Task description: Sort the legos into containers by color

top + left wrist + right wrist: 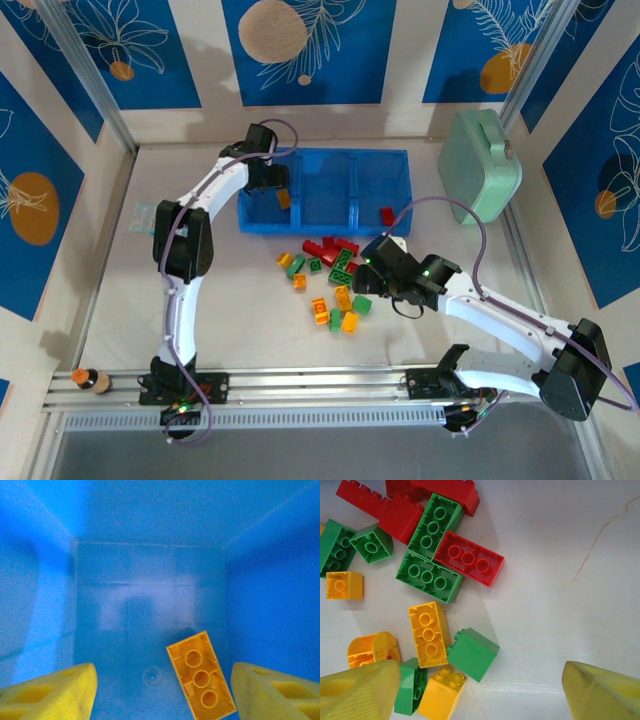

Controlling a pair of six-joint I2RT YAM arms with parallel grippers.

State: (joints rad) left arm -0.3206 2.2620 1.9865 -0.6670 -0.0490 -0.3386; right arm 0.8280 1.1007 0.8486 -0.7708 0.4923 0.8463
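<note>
Frame edges crop left pincer (163, 672) and right pincer (480, 669), both gaping empty; yellow brick (201, 676) seemingly lies loose

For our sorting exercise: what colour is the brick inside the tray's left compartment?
Orange-yellow; the brick shows best in the left wrist view.

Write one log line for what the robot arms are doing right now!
left gripper: open, over orange brick lying in left compartment | right gripper: open, over loose legos on table
</note>
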